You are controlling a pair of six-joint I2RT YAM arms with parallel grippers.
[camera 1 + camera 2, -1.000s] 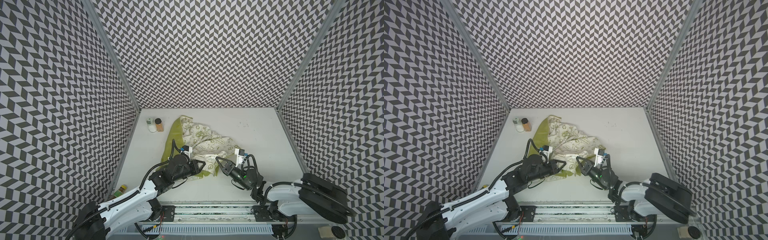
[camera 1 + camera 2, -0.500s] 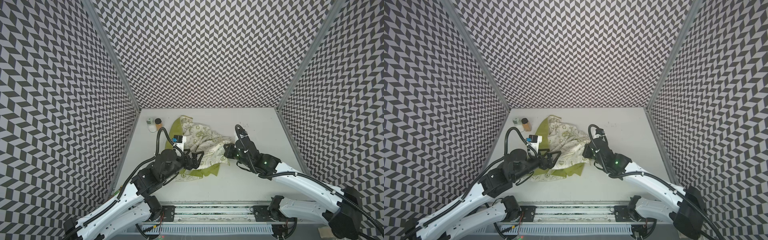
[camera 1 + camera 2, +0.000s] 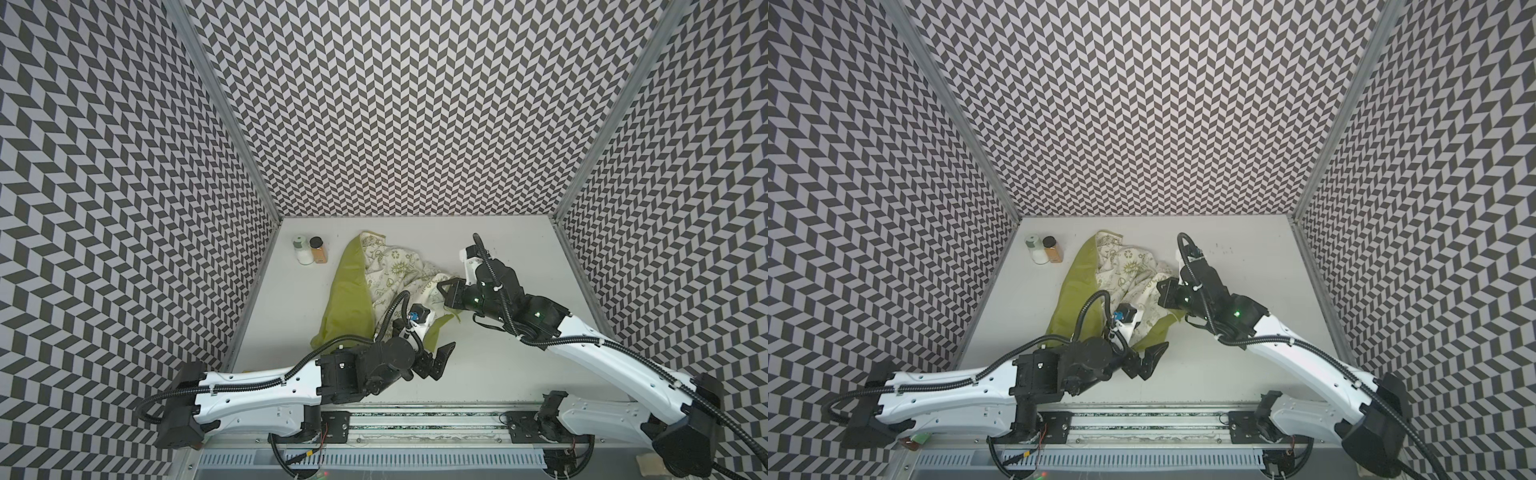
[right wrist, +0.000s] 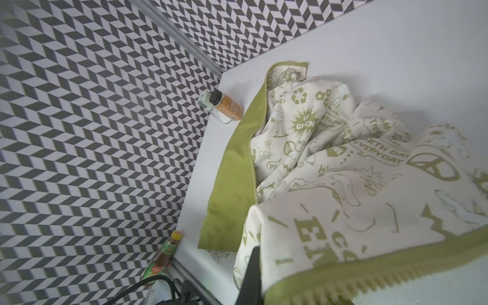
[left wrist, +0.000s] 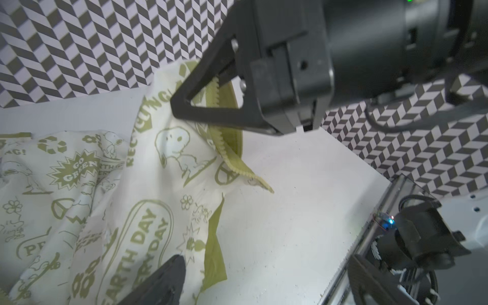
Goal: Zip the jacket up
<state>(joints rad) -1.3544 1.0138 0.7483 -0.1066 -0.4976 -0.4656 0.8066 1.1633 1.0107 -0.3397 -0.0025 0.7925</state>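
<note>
The jaws of the right gripper (image 3: 448, 296) were clenched on the jacket (image 3: 348, 291), pinching its toothed zipper edge (image 5: 225, 149), whose loose end drooped in the air above the surface (image 3: 490, 374). The jaws of the left gripper (image 3: 440, 360) stood spread wide and empty, just off the near hem. The jacket lay crumpled left of centre with its cream printed lining turned up. One lime panel stretched toward the two small jars (image 3: 311, 251) in the back-left corner. To my eye the job was barely begun: the zipper halves lay apart and I could spot no slider. Next, I reckoned, the left jaws had to find the other zipper edge at its bottom end and bring it beside the held one.
</note>
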